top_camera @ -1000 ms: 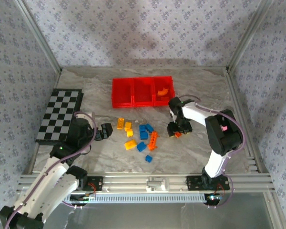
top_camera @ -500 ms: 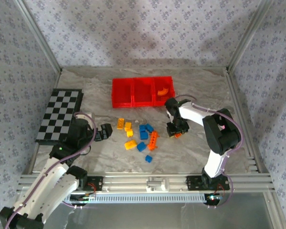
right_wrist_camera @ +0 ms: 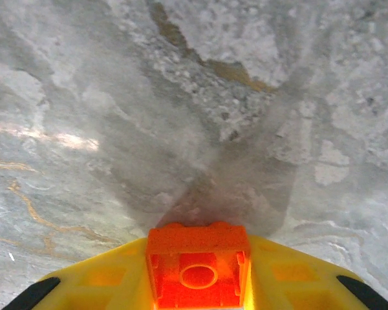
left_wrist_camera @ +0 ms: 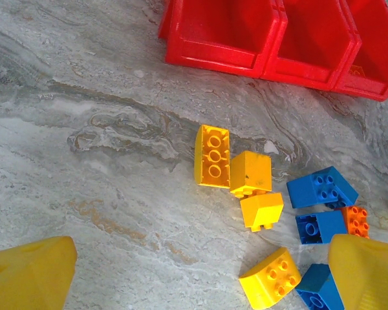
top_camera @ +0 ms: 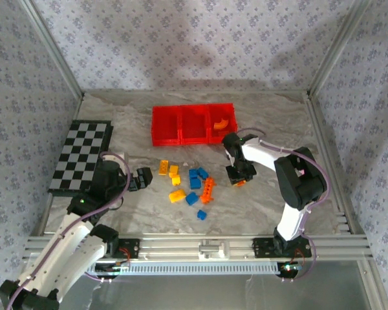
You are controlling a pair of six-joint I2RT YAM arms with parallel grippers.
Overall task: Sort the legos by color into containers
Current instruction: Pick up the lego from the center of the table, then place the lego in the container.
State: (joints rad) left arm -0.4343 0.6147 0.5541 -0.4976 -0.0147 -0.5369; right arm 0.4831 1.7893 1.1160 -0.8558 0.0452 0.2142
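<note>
Surface: grey marbled tabletop (top_camera: 278, 116) | walls: floral wallpaper (top_camera: 181, 39) | left end effector (top_camera: 142, 178) wide | right end effector (top_camera: 238, 179) holding orange brick (right_wrist_camera: 197, 271)

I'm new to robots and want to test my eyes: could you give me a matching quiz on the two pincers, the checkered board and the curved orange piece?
1. left pincer
2. right pincer
3. curved orange piece
4. checkered board

A. inside the rightmost red bin
B. wide open, empty
C. lying flat, far left
D. closed on an orange brick

Pairs: 1-B, 2-D, 3-A, 4-C
</note>
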